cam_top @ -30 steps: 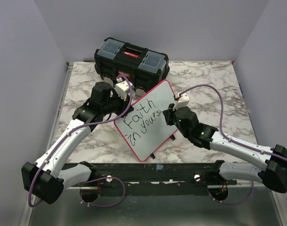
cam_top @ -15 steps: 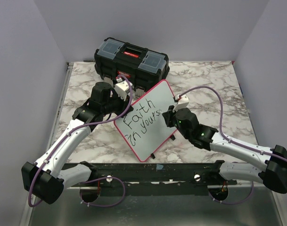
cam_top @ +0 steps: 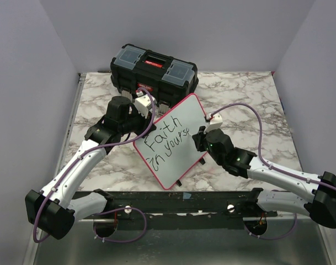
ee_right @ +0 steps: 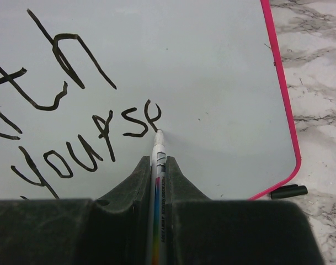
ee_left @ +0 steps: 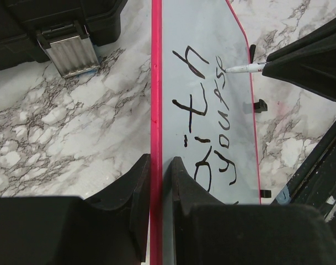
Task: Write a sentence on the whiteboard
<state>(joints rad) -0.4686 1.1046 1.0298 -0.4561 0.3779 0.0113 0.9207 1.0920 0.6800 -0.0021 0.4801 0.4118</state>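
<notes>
Both clenched: left pincer (ee_left: 159,167) on whiteboard (cam_top: 182,117) rim, right pincer (ee_right: 156,163) on marker (ee_right: 158,144) touching sentence (cam_top: 166,142).

Robot lab test cell: marble-look table (cam_top: 239,94) boxed in on 3 sides by plain lilac walls (cam_top: 24,83), left arm (cam_top: 79,165) and right arm (cam_top: 278,176) bolted to a black rail (cam_top: 173,200), purple cables (cam_top: 250,113) trailing, black toolbox (cam_top: 154,70) at back.

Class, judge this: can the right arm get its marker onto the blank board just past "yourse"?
Probably yes: the right gripper holds the marker with its tip at the end of the sentence, and the whiteboard beyond is bare.
</notes>
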